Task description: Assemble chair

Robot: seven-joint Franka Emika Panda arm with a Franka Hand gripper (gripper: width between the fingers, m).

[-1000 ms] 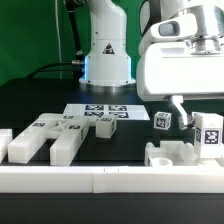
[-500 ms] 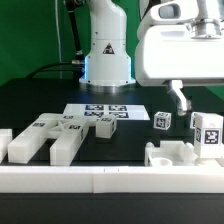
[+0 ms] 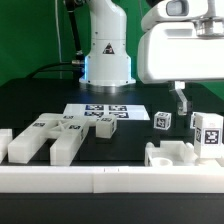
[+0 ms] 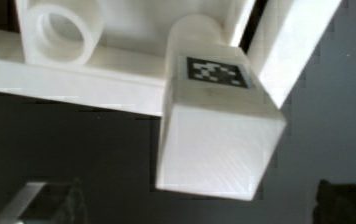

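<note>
The gripper (image 4: 196, 198), at the exterior view's right, is being held above the table (image 3: 40, 100) with its jaws spread wide and nothing gripped. The chair is lying in loose parts: the flat slab (image 3: 40, 135) at the exterior view's left, behind the border rail (image 3: 100, 180); a tagged bar (image 4: 210, 110) directly under the wrist, framed by the fingertips (image 4: 42, 202); a small tagged block (image 3: 162, 121) near the marker board (image 3: 100, 112). Grasping the bar is being taken as the step in hand. A sound grasp is being served by the pads being squared to the bar's long flat sides, the descent being kept straight, and closure being withheld until both pads are level with the bar's middle, clear of the ringed piece (image 4: 59, 35) beside it.
</note>
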